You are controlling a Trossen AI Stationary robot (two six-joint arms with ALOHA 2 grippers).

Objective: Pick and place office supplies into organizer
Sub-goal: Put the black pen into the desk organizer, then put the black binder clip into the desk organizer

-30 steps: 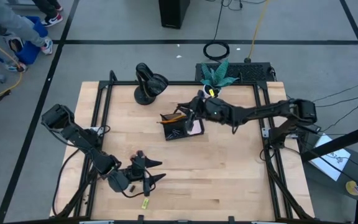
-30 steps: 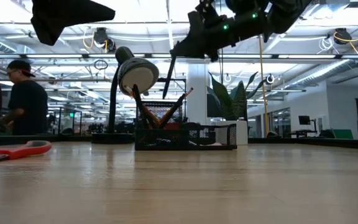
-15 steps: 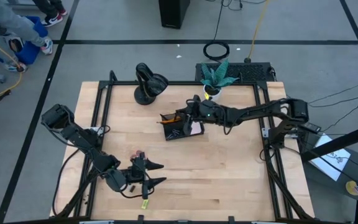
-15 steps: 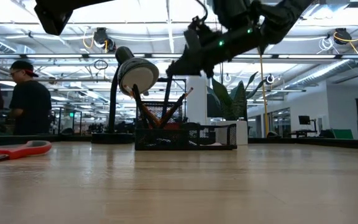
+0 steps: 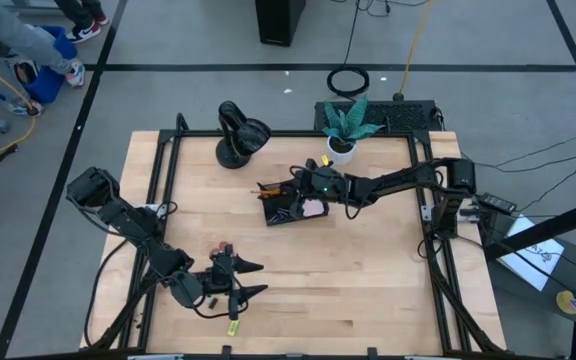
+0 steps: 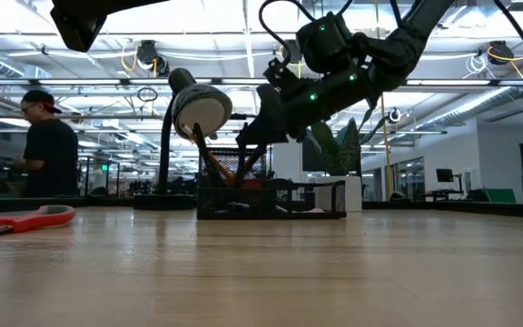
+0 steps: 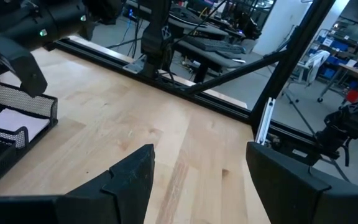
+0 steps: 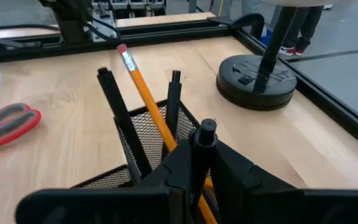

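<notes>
While the right gripper reaches over the organizer from the right, its jaws are clamped on a black pen that stands upright between them, its lower end down among the things in the taller back section. That mesh section already holds an orange pencil with a pink eraser, leaning, and two more black pens standing beside it. In the low view the right gripper hangs just above the organizer, with the pencils and pens fanning up out of the back part. A pink pad lies in a front compartment on the side nearer the right arm; the left wrist view shows it as a pale sheet inside the mesh wall.

Near the front left of the bench, the left gripper hovers with its jaws wide apart and nothing between them. Just beside it, toward the bench edge, lies a small yellow-green piece. Red scissors lie flat on the bench close to that arm; the right wrist view shows their handles well apart from the organizer.

A black lamp stands at the back of the bench, and a potted plant stands at the back edge to its right. A person stands in the room beyond.
</notes>
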